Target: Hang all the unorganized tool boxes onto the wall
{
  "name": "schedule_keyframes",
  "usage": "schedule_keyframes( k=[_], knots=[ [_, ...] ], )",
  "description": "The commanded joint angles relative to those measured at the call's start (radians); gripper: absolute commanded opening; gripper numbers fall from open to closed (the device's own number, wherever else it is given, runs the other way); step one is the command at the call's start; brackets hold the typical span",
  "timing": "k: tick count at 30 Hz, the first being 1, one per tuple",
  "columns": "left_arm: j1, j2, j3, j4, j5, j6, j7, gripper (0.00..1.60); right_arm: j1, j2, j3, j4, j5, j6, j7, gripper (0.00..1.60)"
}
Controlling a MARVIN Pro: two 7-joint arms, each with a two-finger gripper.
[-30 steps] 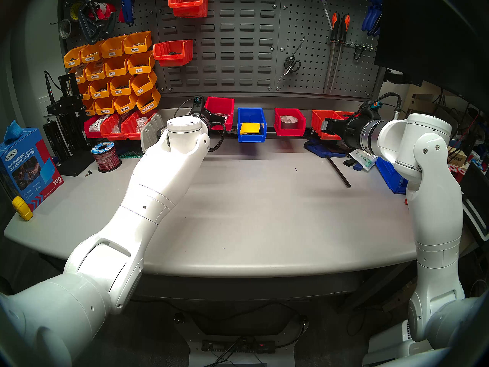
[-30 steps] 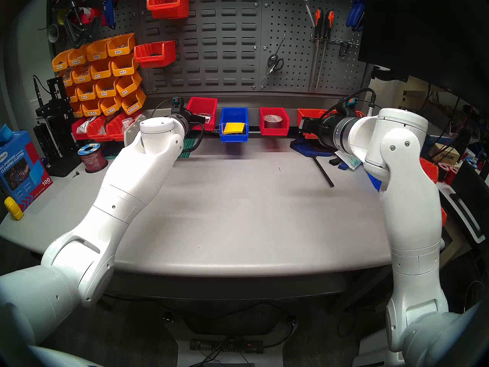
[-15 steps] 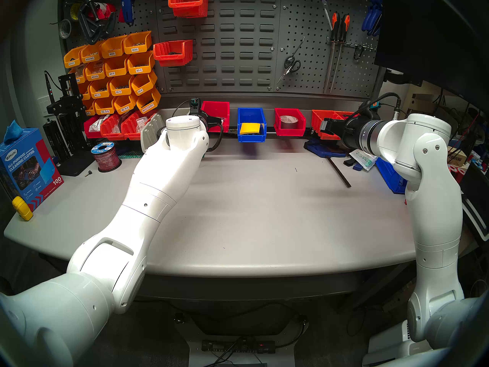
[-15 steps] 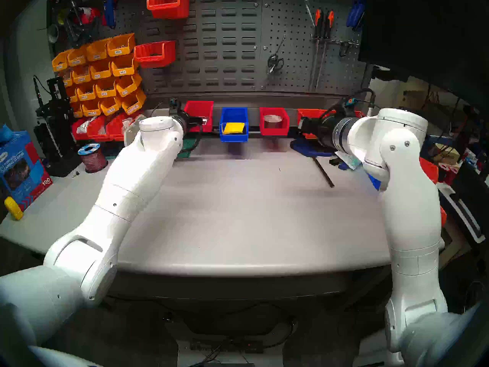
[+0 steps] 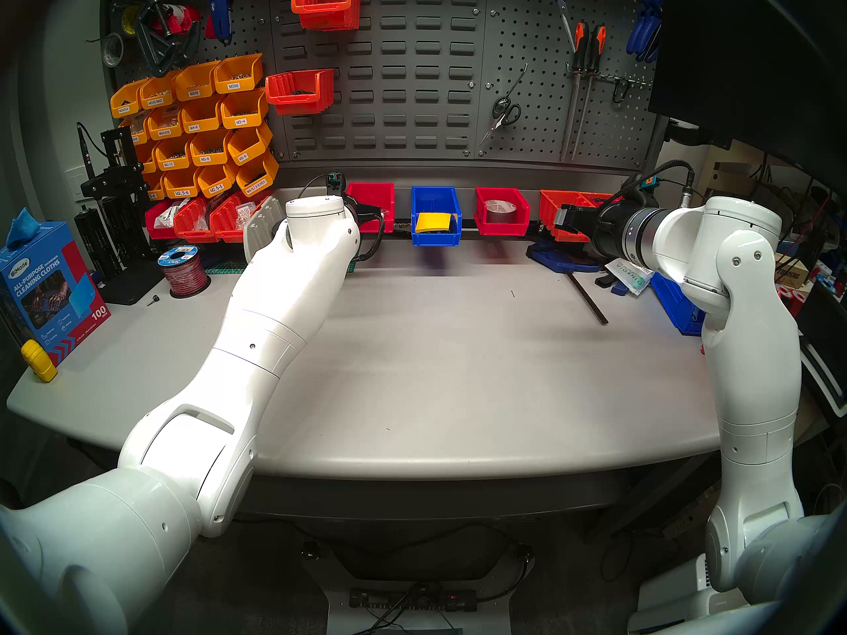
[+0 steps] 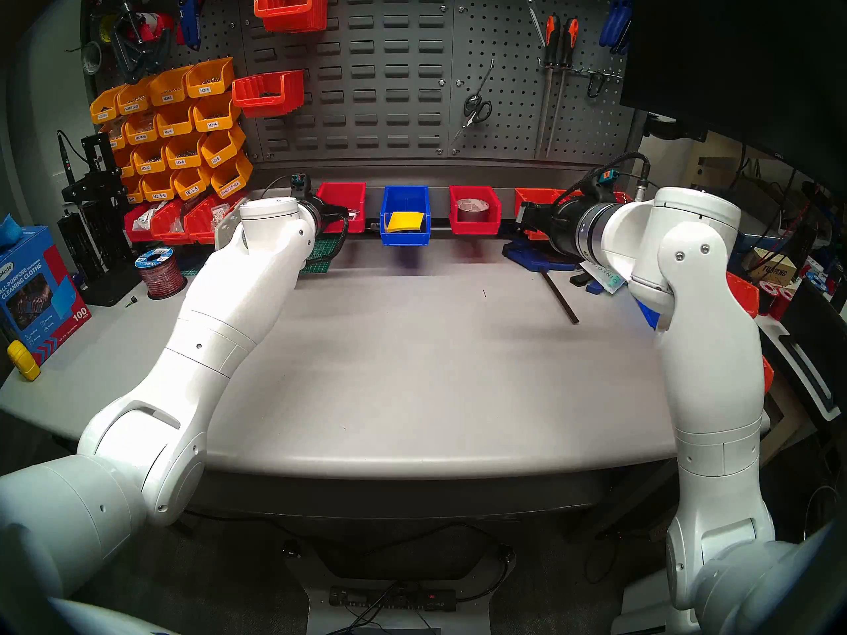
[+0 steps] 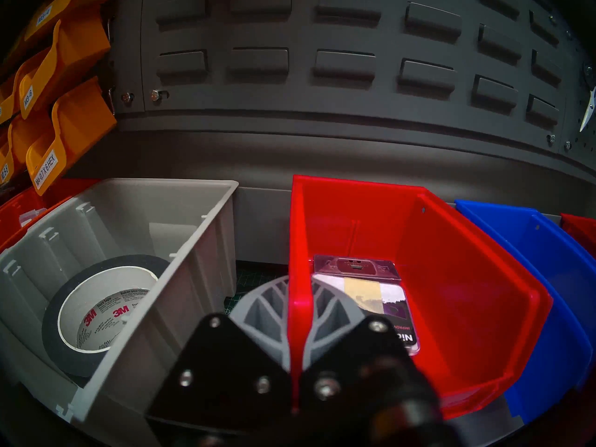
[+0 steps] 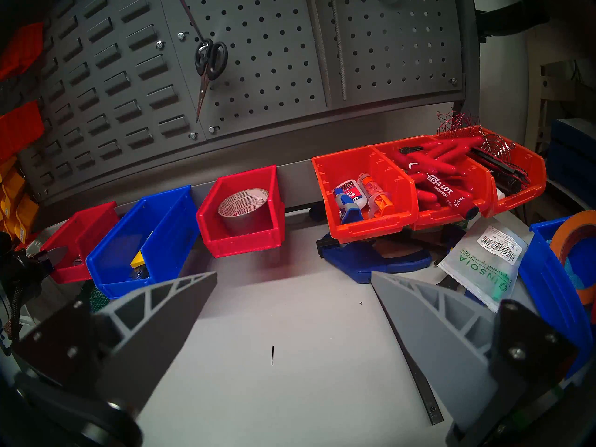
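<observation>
Left gripper (image 7: 298, 333) pinched tight on the left side wall of the left red box (image 7: 419, 275), one finger (image 7: 261, 311) outside, the other inside, above a carded packet (image 7: 364, 304) on the box floor. Right gripper (image 8: 292, 307) spread wide and empty, hovering over bare table (image 8: 290, 388), aimed toward 12 o'clock at the wall (image 5: 412, 93).

Held box at the wall's foot, just at 9 o'clock of the blue box (image 5: 435, 215); second red box (image 5: 502, 210), with a tape roll inside, at 3 o'clock of the blue. Blue and second red look seated on the rail; for the held one, cannot tell whether its back lip has caught.

Likely step: seating box 3 of 3 on the rail. To do well: keep the rim level, since a single-wall pinch lets the box twist; press the back flat to the wall, then lower until the lip hooks. Leave a gap at 3 o'clock so the blue box is not nudged, and at 9 o'clock mind the grey bin (image 7: 129, 275). Release only after the box sits square, then back straight out toward 6 o'clock.
</observation>
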Motion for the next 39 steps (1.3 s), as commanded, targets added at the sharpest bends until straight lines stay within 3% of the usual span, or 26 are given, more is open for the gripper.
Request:
schedule_keyframes(
  k=[1, 39],
  knots=[
    [-0.055, -0.001, -0.004, 0.002, 0.009, -0.019, -0.009, 0.0, 0.011, 0.003, 0.001, -0.008, -0.001, -0.002, -0.1, 1.6],
    [-0.124, -0.045, -0.037, 0.136, 0.009, -0.002, -0.034, 0.0, 0.012, 0.001, 0.0, -0.009, 0.003, -0.002, -0.108, 1.6]
  ],
)
